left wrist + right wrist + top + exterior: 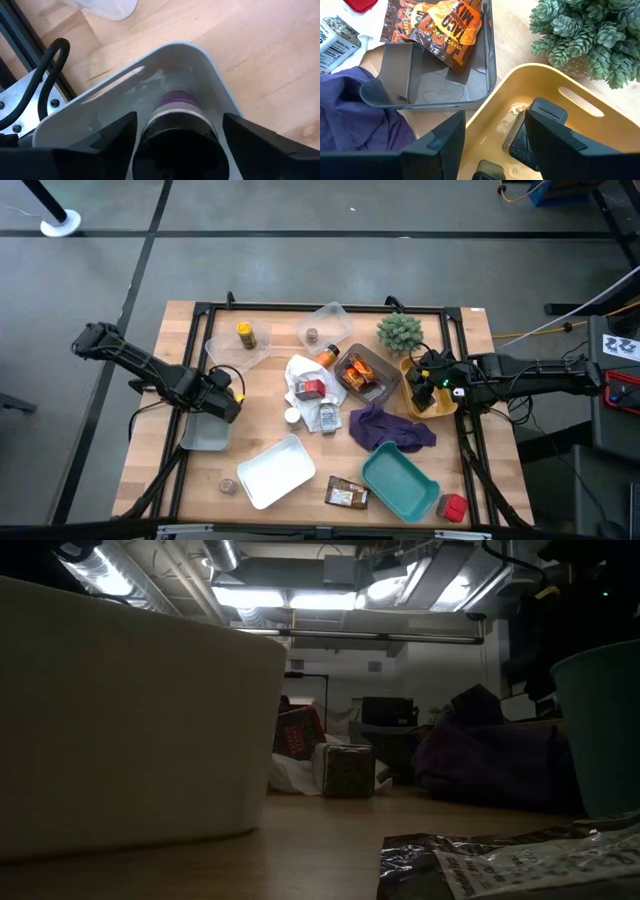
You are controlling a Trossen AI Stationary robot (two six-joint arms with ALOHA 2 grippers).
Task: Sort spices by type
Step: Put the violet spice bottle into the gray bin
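Two sets of fingers are mine, and both hang over trays at opposite sides of the surface (270,395). My left gripper (177,145) is above the grey tray (205,432) at the left edge, its fingers spread open on either side of a dark-capped jar with a purple band (176,112) that lies inside the tray; both fingers touch it. My right gripper (495,145) hangs over the yellow tray (580,100) beside the spiky green plant (399,332), fingers parted, with small dark jars (532,130) below them in the tray. I cannot tell whether they touch one. Just beside it, an orange packet (445,27) leans in the dark grey tray (490,75). A yellow jar (245,334) sits in a clear tray (222,350).
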